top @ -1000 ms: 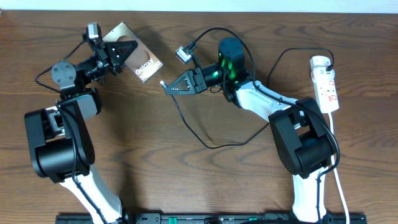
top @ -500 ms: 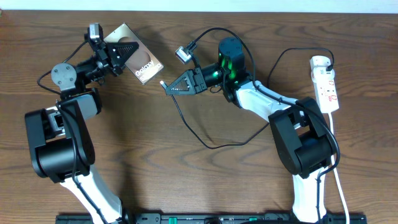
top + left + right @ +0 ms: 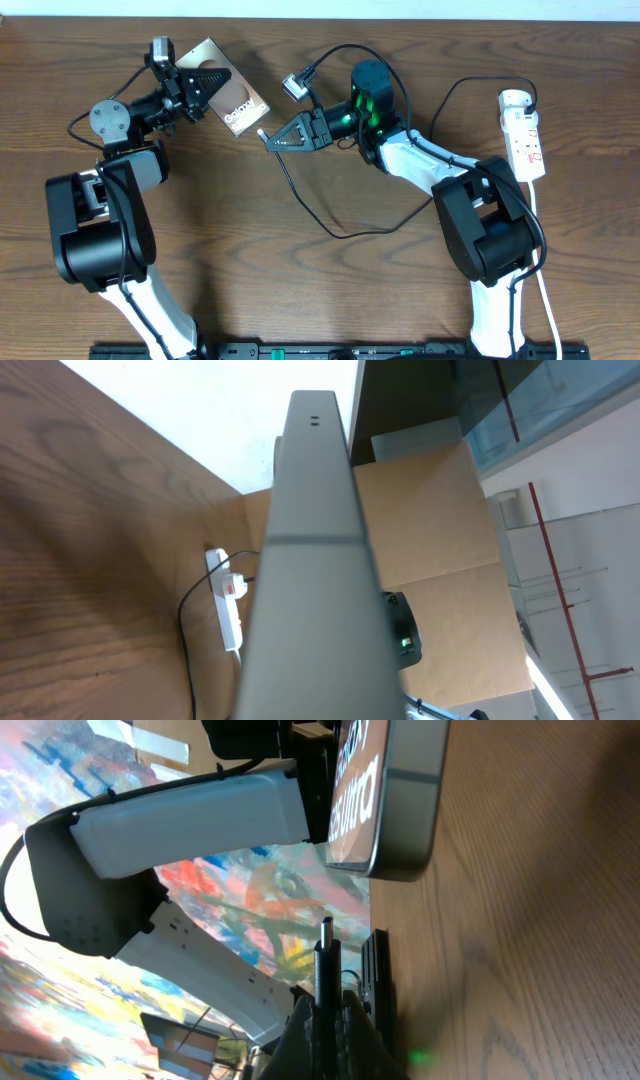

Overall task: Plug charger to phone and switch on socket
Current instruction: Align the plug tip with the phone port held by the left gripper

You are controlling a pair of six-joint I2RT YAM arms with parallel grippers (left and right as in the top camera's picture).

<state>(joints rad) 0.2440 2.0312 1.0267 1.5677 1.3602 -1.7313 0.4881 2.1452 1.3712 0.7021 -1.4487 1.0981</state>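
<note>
The bronze-brown phone [image 3: 236, 100] with white lettering is held tilted off the table at the back left, and my left gripper [image 3: 203, 80] is shut on its far end. In the left wrist view its grey edge [image 3: 310, 560] fills the middle. My right gripper [image 3: 275, 138] is shut on the charger's black plug tip [image 3: 262, 133], a short gap from the phone's lower end. In the right wrist view the tip [image 3: 326, 945] points up at the phone's end [image 3: 400, 820]. The black cable [image 3: 310, 215] loops back to the white adapter [image 3: 515, 99] in the socket strip [image 3: 527, 145].
The white power strip lies along the right edge of the wooden table, its white cord [image 3: 540, 270] running toward the front. It also shows far off in the left wrist view [image 3: 228, 615]. The cable loop lies between the arms.
My left gripper has shifted the phone slightly to the right, toward the plug tip. The right arm and the cable have not moved.
</note>
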